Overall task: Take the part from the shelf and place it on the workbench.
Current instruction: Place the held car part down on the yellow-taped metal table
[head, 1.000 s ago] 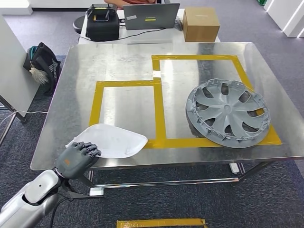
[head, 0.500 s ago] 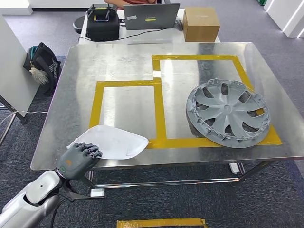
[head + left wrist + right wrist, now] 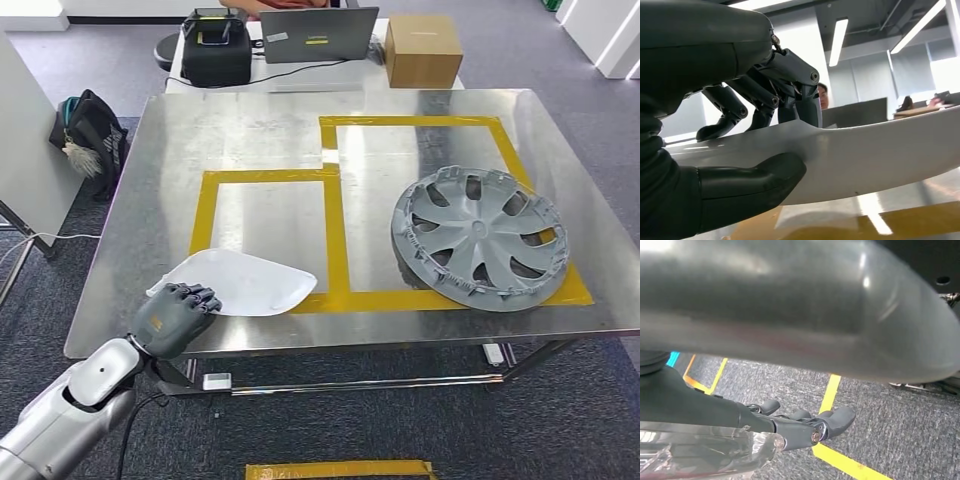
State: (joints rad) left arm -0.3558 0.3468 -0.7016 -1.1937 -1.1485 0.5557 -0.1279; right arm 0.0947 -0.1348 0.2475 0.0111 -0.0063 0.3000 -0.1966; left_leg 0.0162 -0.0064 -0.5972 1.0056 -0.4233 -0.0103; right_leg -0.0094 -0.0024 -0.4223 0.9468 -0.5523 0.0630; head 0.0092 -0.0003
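- The workbench (image 3: 151,150) is a bare steel table with two rectangles marked out in yellow tape (image 3: 336,240), one on the left and a larger one to the right and farther back.
- It stands on grey carpet; a strip of yellow floor tape (image 3: 340,468) lies on the carpet below the near edge.
- A grey wheel cover (image 3: 479,235) lies flat on the right, over the near right corner of the larger rectangle.
- The white part (image 3: 241,283), a smooth curved shell, sits at the near left of the bench, its right tip crossing the near tape line of the left rectangle.
- The left hand (image 3: 175,315) grips the part's near left end at the bench edge, dark fingers over the top.
- Beyond the bench stands a second table with a black case (image 3: 216,47), a laptop (image 3: 317,33) and a brown cardboard box (image 3: 423,48); whether the case and box hold anything cannot be told.
- A dark bag (image 3: 90,135) rests on the floor at the far left, beside a white panel (image 3: 30,150).
- The left wrist view adds what the head view hides: the thumb (image 3: 753,182) pressed under the part (image 3: 874,150) with the fingers (image 3: 791,75) curled on top, a pinch on the shell's edge, and ceiling strip lights behind.
- The right wrist view shows the right hand (image 3: 802,425) hanging over carpet and yellow lines, fingers extended and close together, holding nothing.
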